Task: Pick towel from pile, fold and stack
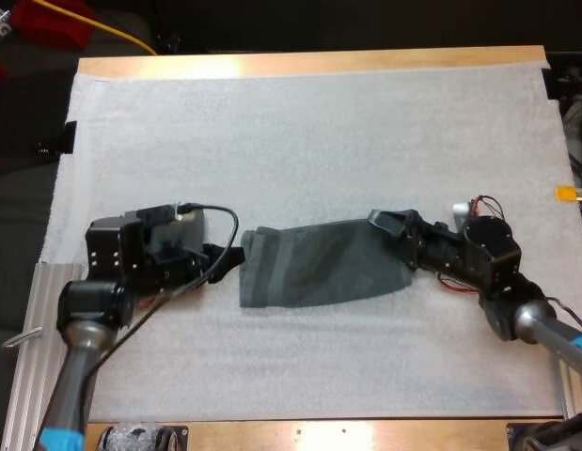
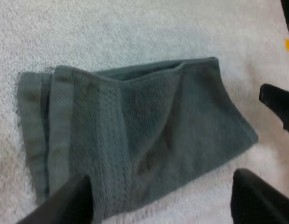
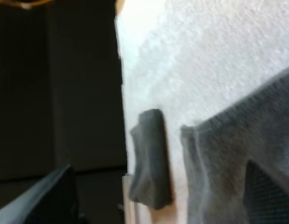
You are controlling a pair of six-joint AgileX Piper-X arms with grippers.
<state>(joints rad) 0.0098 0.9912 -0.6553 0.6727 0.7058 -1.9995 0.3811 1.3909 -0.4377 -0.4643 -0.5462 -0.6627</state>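
Towel (image 1: 323, 263): one dark grey-green piece lying flat near the middle of the white mat (image 1: 300, 122), between the two grippers.
Fold: already doubled over, judging by the layered hems at its left end (in the left wrist view two hemmed edges lie side by side). The far edge gapes a little, so the layers are not quite square.
Left gripper (image 1: 231, 260): fingers spread wide at the towel's left end, holding nothing.
Right gripper (image 1: 389, 225): fingers apart at the towel's right end. One finger is over the cloth, and as far as I can judge nothing is pinched.
Done: the pick and at least one fold look finished.
Left: probably one more fold or a smoothing of the loose edge, then moving the towel to wherever the stack is to go. I judge the task about halfway through for this towel.
Containers: the mat on the wooden table (image 1: 309, 62) is the only thing that carries anything, and it carries this towel and a second one.
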